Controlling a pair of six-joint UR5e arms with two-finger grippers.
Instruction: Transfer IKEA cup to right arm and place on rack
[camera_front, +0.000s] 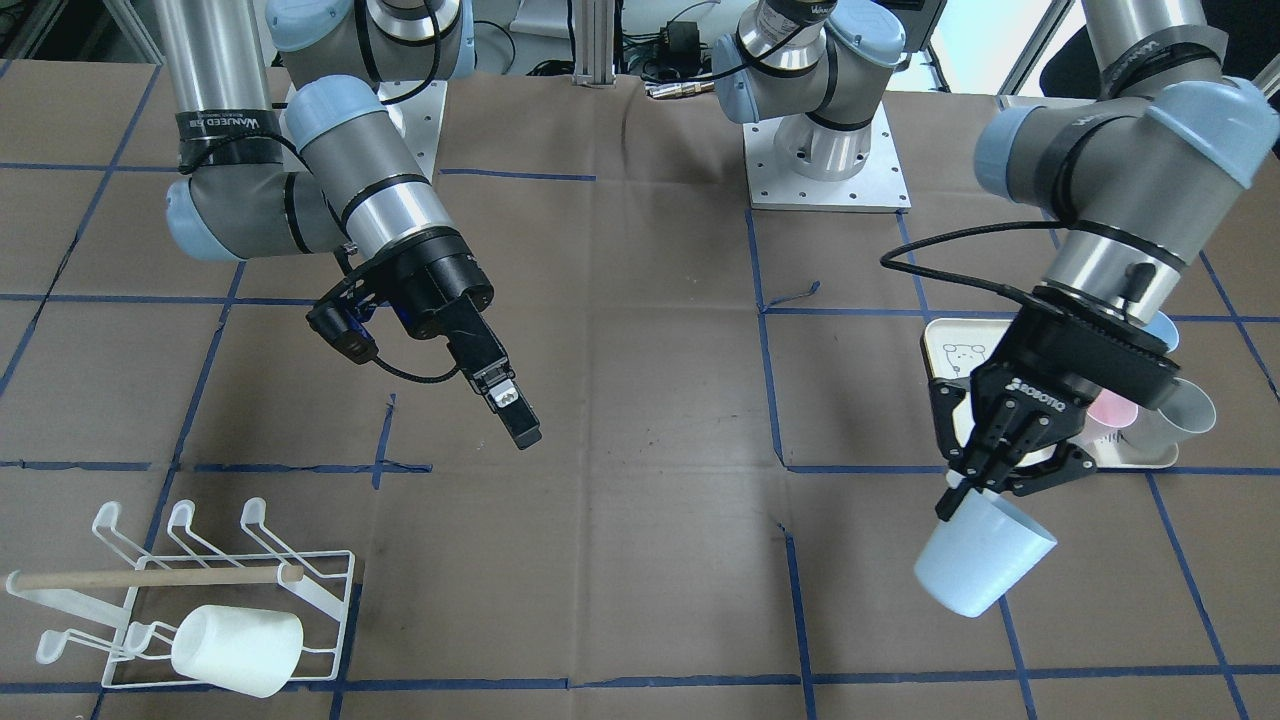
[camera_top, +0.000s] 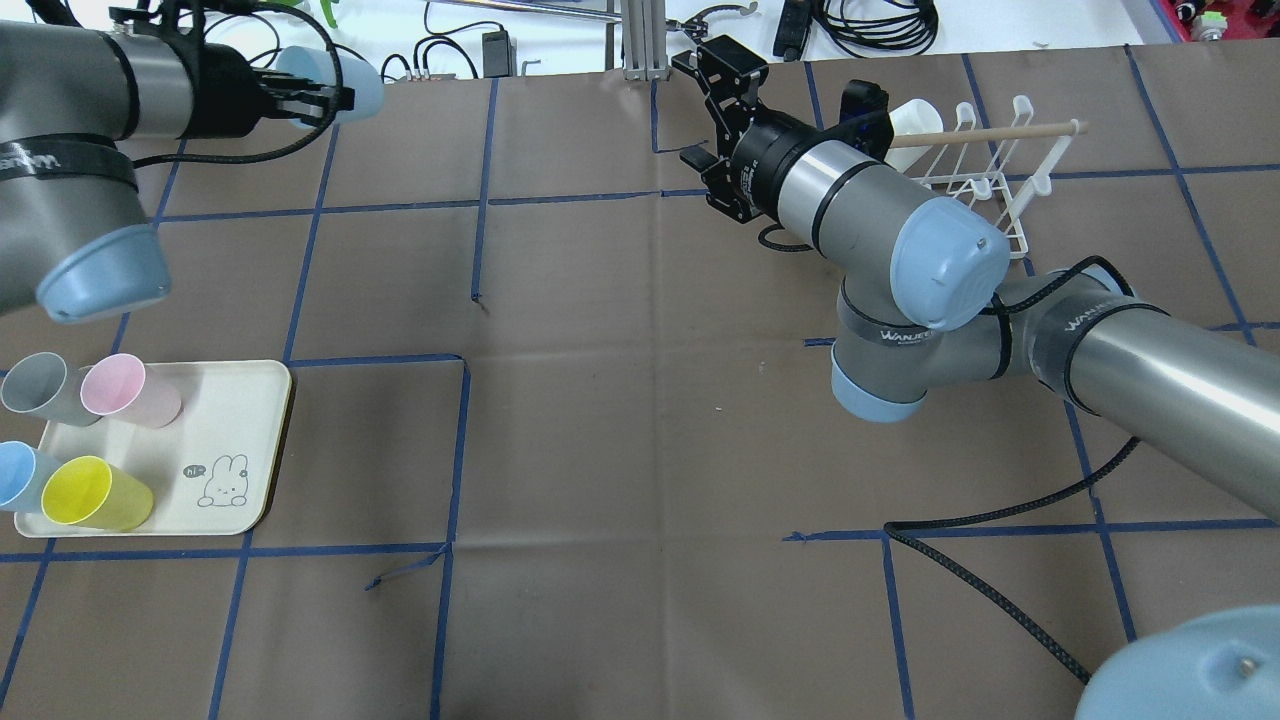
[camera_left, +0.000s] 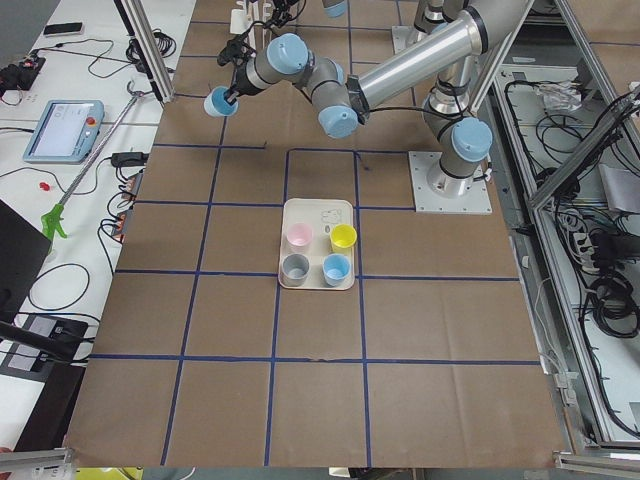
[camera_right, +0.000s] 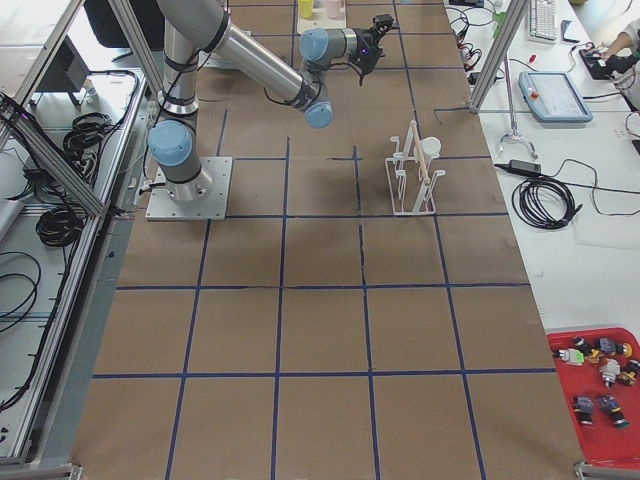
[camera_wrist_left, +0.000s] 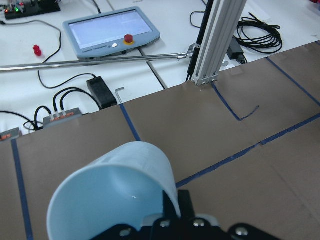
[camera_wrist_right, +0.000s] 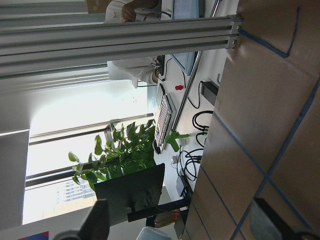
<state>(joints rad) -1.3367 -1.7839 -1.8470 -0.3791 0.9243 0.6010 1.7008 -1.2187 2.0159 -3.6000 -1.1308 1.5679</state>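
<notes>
The light-blue cup (camera_front: 985, 558) hangs tilted above the bench (camera_front: 640, 400) on my left side, near the far edge, on the far side of the cream tray (camera_top: 245, 420). My left gripper (camera_front: 975, 485) is closed on its rim, one finger inside the mouth and one outside. My right gripper (camera_front: 520, 425) hovers over the middle of the bench, well apart from the cup, its fingers spread wide with nothing between them. The white wire rack (camera_front: 150, 577) stands at the bench's right end, with a white cup (camera_front: 237, 650) lying on one of its prongs. On the tray stand grey (camera_top: 35, 385), pink (camera_top: 120, 388), blue (camera_top: 15, 472) and yellow (camera_top: 90, 492) cups.
</notes>
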